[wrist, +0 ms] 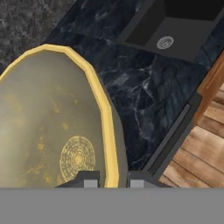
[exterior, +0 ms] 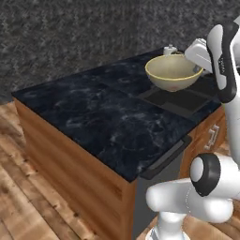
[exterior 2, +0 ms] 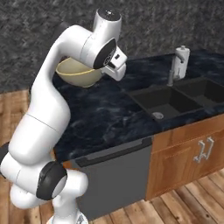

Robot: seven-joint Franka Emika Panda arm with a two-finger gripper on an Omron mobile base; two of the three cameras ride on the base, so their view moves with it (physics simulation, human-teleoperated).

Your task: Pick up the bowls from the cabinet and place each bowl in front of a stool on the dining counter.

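Observation:
My gripper (wrist: 113, 181) is shut on the rim of the olive-tan bowl (wrist: 52, 127), one finger inside and one outside. The bowl (exterior: 171, 72) has a cream inside and hangs upright in the air above the black marbled dining counter (exterior: 103, 117). It floats near the counter's back part, beside the sink. From the right side the bowl (exterior 2: 76, 74) shows partly behind my upper arm, with the gripper (exterior 2: 103, 72) at its rim. The cabinet and the stools are out of view.
A dark double sink (exterior 2: 166, 103) with a dark grey faucet (exterior 2: 179, 61) is set in the counter to the right. A grey dishwasher front (exterior 2: 113, 175) and wood doors (exterior 2: 192, 153) sit below. A wood floor (exterior: 28, 187) surrounds the island.

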